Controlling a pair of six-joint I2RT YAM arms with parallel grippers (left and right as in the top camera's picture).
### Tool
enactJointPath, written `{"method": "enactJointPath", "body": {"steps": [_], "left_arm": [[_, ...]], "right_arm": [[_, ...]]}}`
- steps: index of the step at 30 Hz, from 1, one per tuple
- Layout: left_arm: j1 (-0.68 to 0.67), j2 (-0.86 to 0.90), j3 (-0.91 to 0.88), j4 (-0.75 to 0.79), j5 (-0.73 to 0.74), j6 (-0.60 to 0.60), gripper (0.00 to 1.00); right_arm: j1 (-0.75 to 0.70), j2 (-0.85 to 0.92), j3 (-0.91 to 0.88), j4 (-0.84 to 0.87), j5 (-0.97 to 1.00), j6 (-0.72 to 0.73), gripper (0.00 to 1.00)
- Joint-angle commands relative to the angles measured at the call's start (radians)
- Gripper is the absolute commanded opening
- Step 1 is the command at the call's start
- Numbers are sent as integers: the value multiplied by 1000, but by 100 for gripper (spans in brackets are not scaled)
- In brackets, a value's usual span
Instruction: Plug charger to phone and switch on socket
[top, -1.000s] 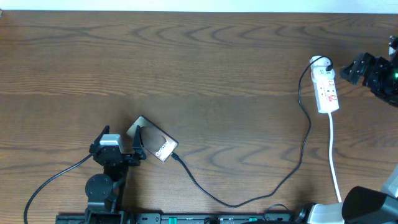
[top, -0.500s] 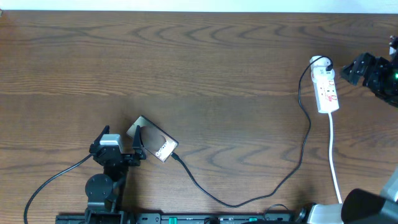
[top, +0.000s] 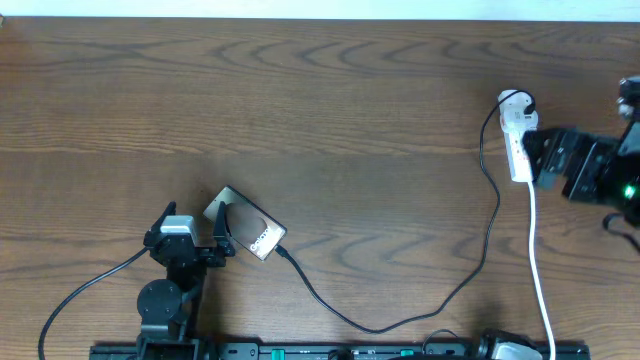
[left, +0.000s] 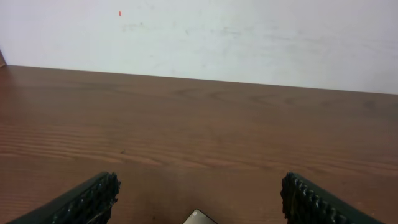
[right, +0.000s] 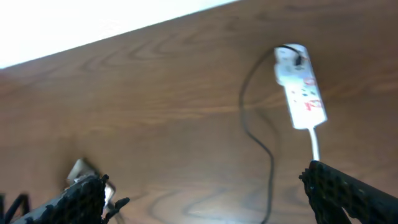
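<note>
Since the charger (top: 400, 318) looks seated in the phone (top: 252, 230) at lower left, returning the right arm to rest, away from the socket (top: 514, 125), upper right, seems the current step. Spread wide, the right gripper (top: 535, 158) overlaps its lower end but is high above it and moving away; the left gripper (left: 199, 198), likewise spread, sits beside the phone.

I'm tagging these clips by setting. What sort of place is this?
Probably an indoor robot test bench rather than a home. A wood-grain table stands against a plain white wall, and on it lie a phone, its charger and a socket.
</note>
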Motion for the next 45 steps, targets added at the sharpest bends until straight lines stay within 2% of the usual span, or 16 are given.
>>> {"method": "enactJointPath", "body": {"steps": [1,6,9,14,22,23,26,28,32,33,40,43,45], "left_arm": [[5,-7,-13,-40,-17,6,86],[5,-7,-13,-40,-17,6,86],[5,-7,-13,-40,-17,7,86],[5,-7,-13,-40,-17,7,86],[5,-7,-13,-41,-17,7,86],[5,-7,-13,-40,-17,7,86],[5,-7,-13,-41,-17,7,86],[5,-7,-13,-40,-17,7,86],[5,-7,-13,-40,-17,7,86],[5,-7,-13,-40,-17,7,86],[5,-7,-13,-40,-17,7,86],[5,-7,-13,-40,-17,7,86],[5,-7,-13,-41,-17,7,86]], "right_arm": [[69,-52,4,-1,-5,10,99],[98,-95,4,-7,-5,10,99],[108,-122,-5,7,64,-5,99],[150,-196,-105,79,104,-5,99],[235,-462,-644,586,108,-31,99],[253,-518,-777,707,108,-55,99],[280,-599,-980,904,107,-82,99],[301,-679,-1185,1114,107,-106,99],[319,-788,-1421,1367,108,-153,99],[324,-853,-1532,1466,107,-187,99],[324,-1049,-1798,1619,111,-216,99],[324,-1109,-1861,1619,144,-220,99],[324,-1154,-1860,1530,188,-220,99]]}}
